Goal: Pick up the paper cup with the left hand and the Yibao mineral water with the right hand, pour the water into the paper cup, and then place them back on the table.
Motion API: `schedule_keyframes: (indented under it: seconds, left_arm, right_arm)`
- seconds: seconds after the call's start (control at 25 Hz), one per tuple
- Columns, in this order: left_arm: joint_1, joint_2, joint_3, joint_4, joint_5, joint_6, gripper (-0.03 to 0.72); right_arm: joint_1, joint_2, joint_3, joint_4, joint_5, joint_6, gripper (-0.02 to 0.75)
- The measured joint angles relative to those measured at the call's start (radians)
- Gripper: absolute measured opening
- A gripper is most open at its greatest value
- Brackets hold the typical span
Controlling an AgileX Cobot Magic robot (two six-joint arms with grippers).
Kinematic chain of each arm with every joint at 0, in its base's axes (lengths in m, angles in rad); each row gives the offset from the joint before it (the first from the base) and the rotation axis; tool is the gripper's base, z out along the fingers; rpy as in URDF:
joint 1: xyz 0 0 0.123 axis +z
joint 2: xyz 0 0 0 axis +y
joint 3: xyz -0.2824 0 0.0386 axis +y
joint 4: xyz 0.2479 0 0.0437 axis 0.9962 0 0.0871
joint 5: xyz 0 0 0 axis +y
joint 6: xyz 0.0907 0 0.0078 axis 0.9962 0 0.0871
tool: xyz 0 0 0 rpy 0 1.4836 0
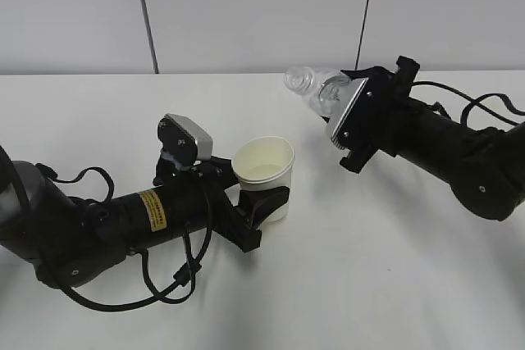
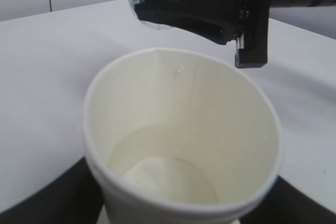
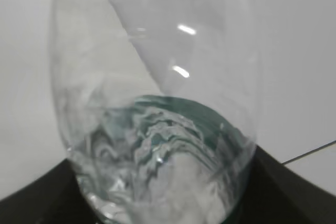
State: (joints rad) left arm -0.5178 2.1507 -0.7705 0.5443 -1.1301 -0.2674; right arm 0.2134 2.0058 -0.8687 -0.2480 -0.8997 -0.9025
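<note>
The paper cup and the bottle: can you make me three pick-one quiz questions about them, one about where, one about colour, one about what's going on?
1. Where is the paper cup?
A. In the left gripper
B. Lying on the table
C. Under the bottle

2. What colour is the cup inside?
A. Red
B. Cream-white
C. Blue

3. How is the Yibao mineral water bottle held?
A. Standing upright
B. Tilted, neck pointing left toward the cup
C. Upside down inside the cup

Answers:
1 A: black fingers clasp the cup's side.
2 B: the left wrist view shows pale walls.
3 B: the right gripper holds it slanted, apart from the cup.
</note>
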Motion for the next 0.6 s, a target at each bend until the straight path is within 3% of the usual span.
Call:
schedule_keyframes:
  seconds: [0.04, 0.08, 0.16, 0.24, 0.6]
  left_arm:
    - [0.0, 0.0, 0.0, 0.0, 0.0, 0.0, 0.442]
    - [0.0, 0.0, 0.0, 0.0, 0.0, 0.0, 0.442]
    - [0.0, 0.0, 0.0, -0.001, 0.0, 0.0, 0.442]
    - [0.0, 0.0, 0.0, -0.001, 0.0, 0.0, 0.442]
    - [0.0, 0.0, 0.0, -0.005, 0.0, 0.0, 0.442]
  right_arm:
    - [0.0, 0.0, 0.0, 0.0, 0.0, 0.0, 0.49]
    - [0.0, 0.0, 0.009, 0.003, 0.0, 0.173, 0.49]
    - [0.0, 0.0, 0.009, 0.003, 0.0, 0.173, 0.49]
    - [0.0, 0.0, 0.011, 0.009, 0.0, 0.33, 0.49]
    - [0.0, 0.0, 0.027, 0.024, -0.002, 0.599, 0.49]
